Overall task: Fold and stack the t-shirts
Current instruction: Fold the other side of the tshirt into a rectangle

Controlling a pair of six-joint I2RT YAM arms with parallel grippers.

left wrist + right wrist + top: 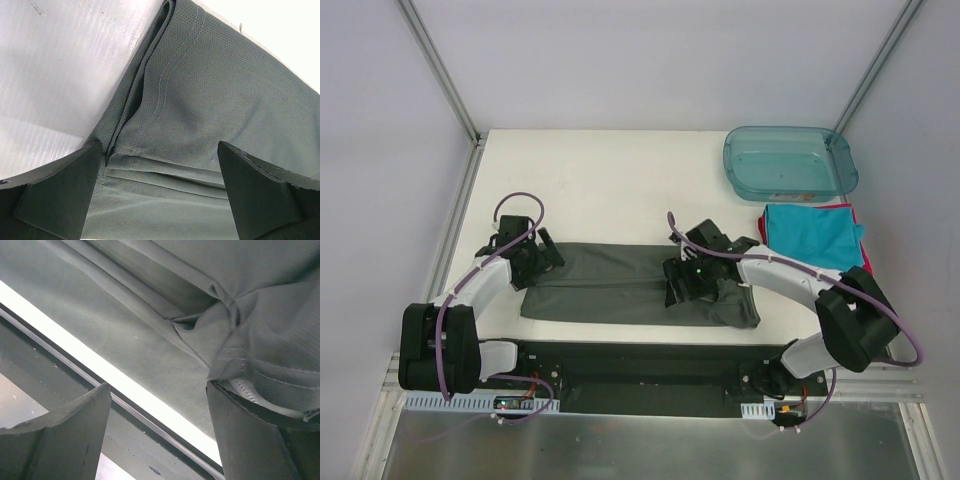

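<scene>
A dark charcoal-grey t-shirt [620,285] lies folded into a long strip across the near part of the table. My left gripper [542,262] stands open over its left end. In the left wrist view, hem seams and folds of the t-shirt [200,100] lie flat between the spread fingers of the left gripper [160,200]. My right gripper [678,290] is open over the strip's right-hand part near its front edge. In the right wrist view, bunched cloth [260,340] rests against one fingertip [240,410], with nothing between the jaws of the right gripper [155,435]. A folded teal t-shirt [810,238] lies on a red-pink one [864,252] at the right.
A translucent teal tub [788,160] stands at the back right corner. The table's near edge and a metal rail [125,405] run right below the right gripper. Grey walls enclose the white table [610,180] on both sides.
</scene>
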